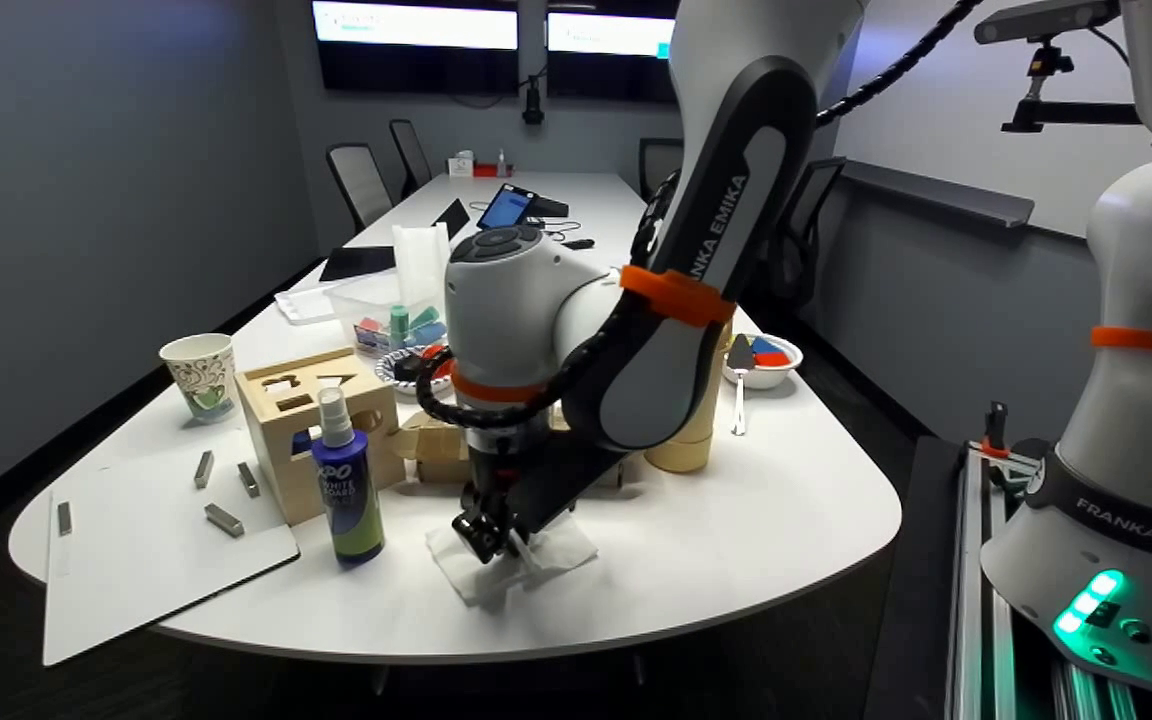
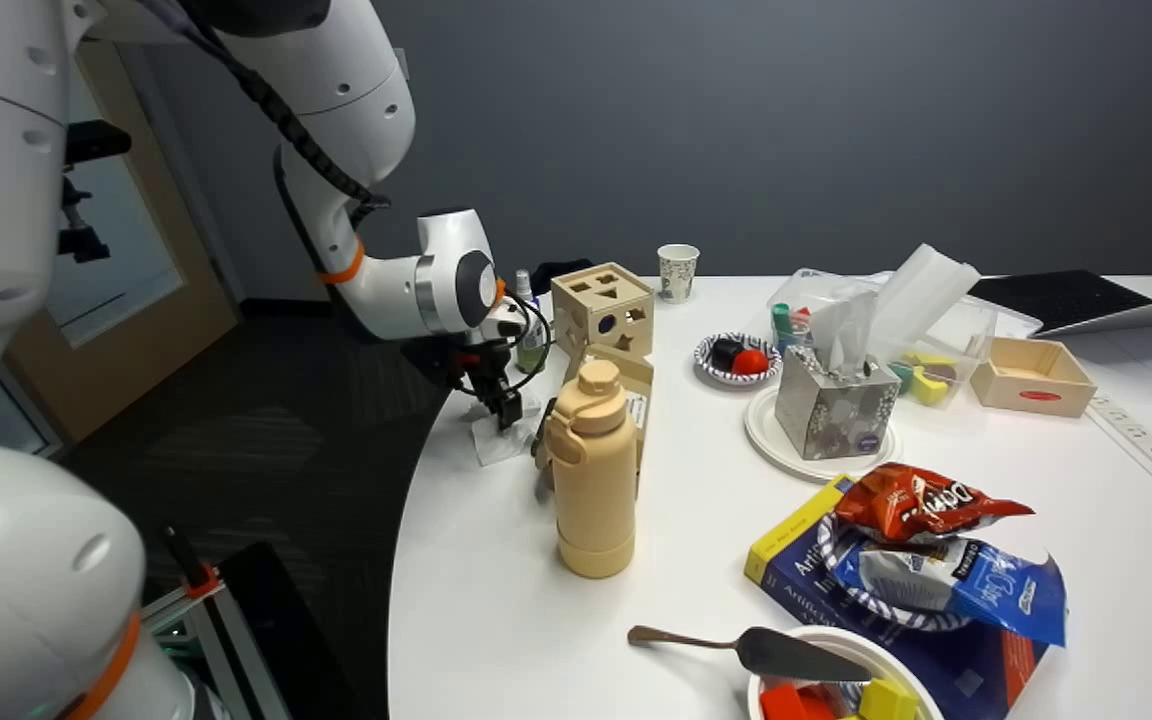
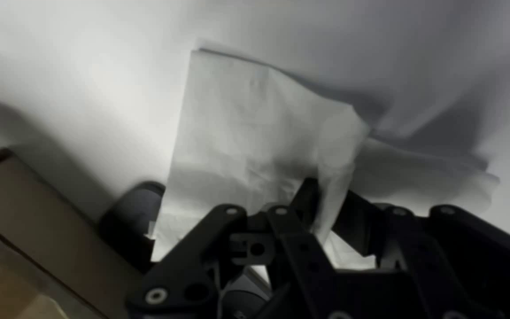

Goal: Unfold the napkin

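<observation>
The napkin is thin, white and creased. It lies on the table near the front edge, and it also shows in an exterior view. In the wrist view the napkin has a flat squarish part on the left and another part stretching right, with a raised fold between them. My gripper points down with its fingers close together on this raised fold. In the exterior views my gripper is low over the napkin and covers part of it. The wrist view is slightly blurred.
A blue spray bottle and a wooden shape box stand beside the gripper. An open cardboard box is close behind it, also in the wrist view. A tan bottle stands near. A white board overhangs the table edge.
</observation>
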Tool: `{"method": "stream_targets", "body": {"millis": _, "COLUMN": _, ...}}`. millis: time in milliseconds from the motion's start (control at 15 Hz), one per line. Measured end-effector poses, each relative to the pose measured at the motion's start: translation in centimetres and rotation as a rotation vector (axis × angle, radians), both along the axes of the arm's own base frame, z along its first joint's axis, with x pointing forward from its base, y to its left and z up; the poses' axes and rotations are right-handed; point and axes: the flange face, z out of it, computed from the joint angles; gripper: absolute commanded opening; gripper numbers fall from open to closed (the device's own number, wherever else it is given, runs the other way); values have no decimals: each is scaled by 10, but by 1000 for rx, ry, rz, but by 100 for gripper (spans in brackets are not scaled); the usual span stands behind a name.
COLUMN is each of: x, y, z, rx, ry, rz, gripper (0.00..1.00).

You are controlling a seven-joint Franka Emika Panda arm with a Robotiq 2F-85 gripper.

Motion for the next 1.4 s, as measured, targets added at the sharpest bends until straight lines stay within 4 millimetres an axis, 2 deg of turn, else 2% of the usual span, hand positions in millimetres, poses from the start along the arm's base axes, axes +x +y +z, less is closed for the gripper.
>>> {"method": "stream_targets", "body": {"millis": 267, "x": 19, "y": 29, "z": 1, "rx": 44, "ry": 11, "rz": 99, "gripper": 3}}
{"method": "stream_targets", "body": {"millis": 667, "x": 25, "y": 29, "z": 2, "rx": 67, "ry": 35, "rz": 93, "gripper": 3}}
{"method": "stream_targets", "body": {"millis": 1000, "x": 15, "y": 9, "z": 1, "rx": 72, "ry": 49, "rz": 33, "gripper": 3}}
{"method": "stream_targets", "body": {"millis": 1400, "x": -20, "y": -31, "z": 0, "rx": 65, "ry": 68, "rz": -51, "gripper": 3}}
